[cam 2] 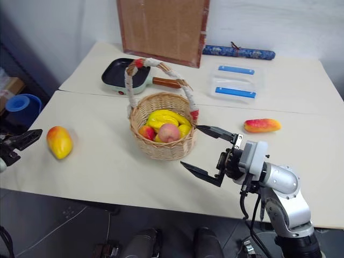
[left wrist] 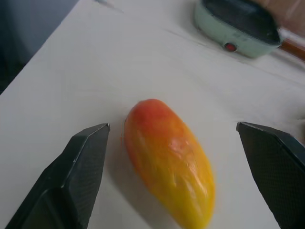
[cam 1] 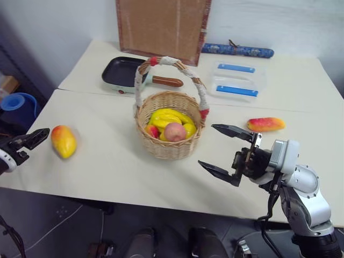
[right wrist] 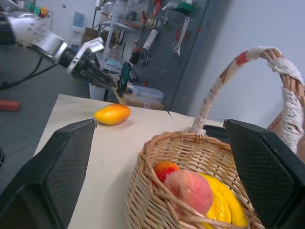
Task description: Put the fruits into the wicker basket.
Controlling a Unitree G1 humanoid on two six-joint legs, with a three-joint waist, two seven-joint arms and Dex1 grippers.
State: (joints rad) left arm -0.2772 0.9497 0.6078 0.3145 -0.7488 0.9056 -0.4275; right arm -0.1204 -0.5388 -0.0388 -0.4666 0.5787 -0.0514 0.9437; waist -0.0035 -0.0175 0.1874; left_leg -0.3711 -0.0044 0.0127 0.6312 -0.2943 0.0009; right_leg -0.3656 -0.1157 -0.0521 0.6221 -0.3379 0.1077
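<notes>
Bananas (cam 1: 167, 117) and peach (cam 1: 174, 131) crowd wicker basket (cam 1: 169, 146); both claws gape empty, mangoes outside

A pale cream bench (cam 1: 107, 161) carries everything, with a seam running across it behind the middle. Near its centre stands the wicker basket (cam 1: 169, 141). A plump yellow-orange fruit (cam 1: 63, 141) lies close to the left edge, and a slimmer red-orange fruit (cam 1: 265, 124) lies toward the right edge. Behind the seam rest a black pan (cam 1: 124, 74), one clear box with two blue clips, a brown board (cam 1: 162, 28) leaning upright and a blue roll (cam 1: 237, 51) at the far edge.
</notes>
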